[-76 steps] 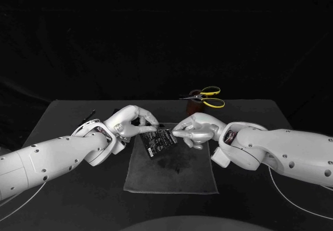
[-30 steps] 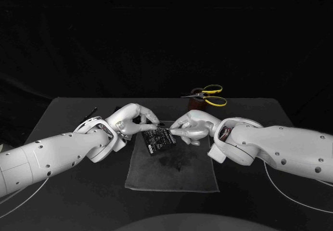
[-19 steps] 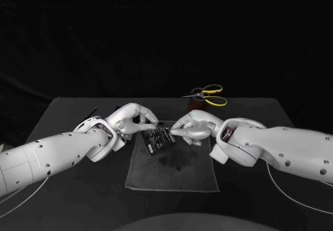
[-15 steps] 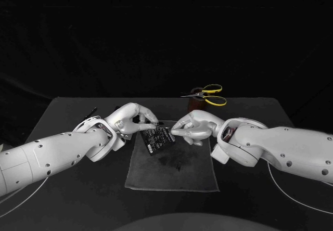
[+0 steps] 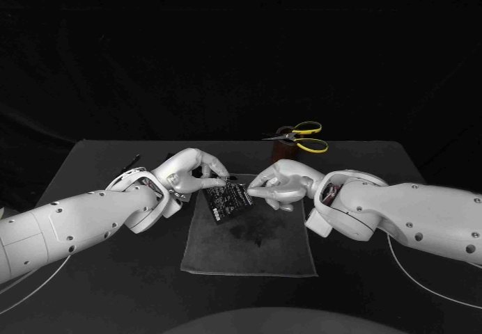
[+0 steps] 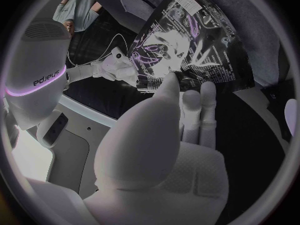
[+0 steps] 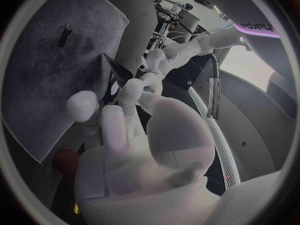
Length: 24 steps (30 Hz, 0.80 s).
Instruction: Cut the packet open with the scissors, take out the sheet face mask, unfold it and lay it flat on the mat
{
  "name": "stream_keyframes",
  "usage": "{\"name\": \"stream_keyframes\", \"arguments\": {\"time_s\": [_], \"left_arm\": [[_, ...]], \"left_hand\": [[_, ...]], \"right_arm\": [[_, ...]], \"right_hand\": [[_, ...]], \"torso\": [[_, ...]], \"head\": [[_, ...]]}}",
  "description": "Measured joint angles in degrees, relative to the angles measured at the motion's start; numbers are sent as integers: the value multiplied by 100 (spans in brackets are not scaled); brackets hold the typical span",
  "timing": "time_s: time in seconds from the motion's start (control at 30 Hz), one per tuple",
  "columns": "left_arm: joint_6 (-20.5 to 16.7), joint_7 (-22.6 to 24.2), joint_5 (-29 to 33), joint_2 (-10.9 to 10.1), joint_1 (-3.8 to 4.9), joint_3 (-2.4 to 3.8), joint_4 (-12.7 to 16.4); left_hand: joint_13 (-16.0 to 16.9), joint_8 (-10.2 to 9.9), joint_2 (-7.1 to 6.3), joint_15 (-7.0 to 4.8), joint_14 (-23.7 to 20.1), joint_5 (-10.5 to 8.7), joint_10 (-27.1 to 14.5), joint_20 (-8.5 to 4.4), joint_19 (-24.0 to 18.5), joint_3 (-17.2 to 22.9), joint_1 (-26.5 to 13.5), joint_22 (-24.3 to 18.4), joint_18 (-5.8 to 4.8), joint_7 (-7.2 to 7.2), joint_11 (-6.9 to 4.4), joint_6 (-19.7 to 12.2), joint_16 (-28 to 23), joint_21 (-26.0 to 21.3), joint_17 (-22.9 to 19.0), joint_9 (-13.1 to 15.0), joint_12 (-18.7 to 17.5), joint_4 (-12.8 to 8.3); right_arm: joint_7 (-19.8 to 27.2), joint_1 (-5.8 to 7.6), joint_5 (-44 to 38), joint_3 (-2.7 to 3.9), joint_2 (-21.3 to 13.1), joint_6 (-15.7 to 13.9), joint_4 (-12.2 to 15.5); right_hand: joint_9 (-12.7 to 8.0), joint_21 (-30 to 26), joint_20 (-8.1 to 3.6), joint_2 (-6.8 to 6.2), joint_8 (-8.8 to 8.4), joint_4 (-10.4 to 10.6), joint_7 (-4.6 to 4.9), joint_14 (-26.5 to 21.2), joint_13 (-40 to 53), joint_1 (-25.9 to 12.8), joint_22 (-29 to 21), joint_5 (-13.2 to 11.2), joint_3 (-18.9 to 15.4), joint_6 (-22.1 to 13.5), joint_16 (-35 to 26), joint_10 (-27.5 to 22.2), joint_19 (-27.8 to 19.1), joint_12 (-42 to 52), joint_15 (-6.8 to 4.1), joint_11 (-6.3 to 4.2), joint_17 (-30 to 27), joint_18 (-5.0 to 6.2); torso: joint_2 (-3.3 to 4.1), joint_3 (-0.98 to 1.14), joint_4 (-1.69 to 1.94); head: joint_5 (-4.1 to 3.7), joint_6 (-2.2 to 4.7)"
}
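My left hand (image 5: 189, 175) holds the dark printed packet (image 5: 229, 203) by its upper left edge, tilted above the grey mat (image 5: 251, 254). In the left wrist view the packet (image 6: 194, 50) stands over my fingers (image 6: 201, 99). The fingertips of my right hand (image 5: 283, 184) touch the packet's upper right corner; I cannot tell whether they pinch it. The right wrist view shows the packet (image 7: 117, 76) edge-on between my right hand (image 7: 125, 130) and my left hand (image 7: 159, 60). The yellow-handled scissors (image 5: 304, 138) are at the table's far edge.
A small dark scrap (image 5: 257, 241) lies on the mat, and the scrap (image 7: 64, 33) shows again in the right wrist view. The scissors rest against a brownish holder (image 5: 285, 136). The black table (image 5: 111, 278) runs out on both sides of the mat.
My right hand's fingertips have barely moved and are still at the packet's upper right corner. The left hand keeps its hold, and the packet has barely moved.
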Motion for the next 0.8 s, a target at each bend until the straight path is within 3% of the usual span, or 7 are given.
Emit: {"name": "stream_keyframes", "arguments": {"time_s": [0.53, 0.8], "left_arm": [[14, -25, 18, 6, -1, -1, 6], [23, -47, 30, 11, -1, -1, 12]], "left_hand": [[-2, -12, 0, 9, 9, 0, 20, 0, 0, 0, 0, 5, -6, -1, 20, 0, 0, 0, 25, 0, -28, 0], [-1, -12, 0, 9, 9, 0, 20, 0, 0, -1, 0, 4, -9, -1, 20, 1, 0, 0, 63, 0, -33, 0]], "right_arm": [[-57, 0, -98, 0, 110, 32, -54], [-108, 0, -240, 0, 151, 14, -69]], "right_hand": [[9, 0, 0, -54, 0, -48, -1, -7, 27, 54, 20, 0, 15, 0, 22, 0, 0, 24, 7, 0, 7, -2], [19, 0, 0, -107, 0, -126, -1, -8, 58, 107, 27, 119, 16, 0, 22, -42, 0, 24, 8, 1, 17, -2]], "torso": [[-1, -1, 2], [-2, 2, 0]], "head": [[1, -24], [2, -27]]}}
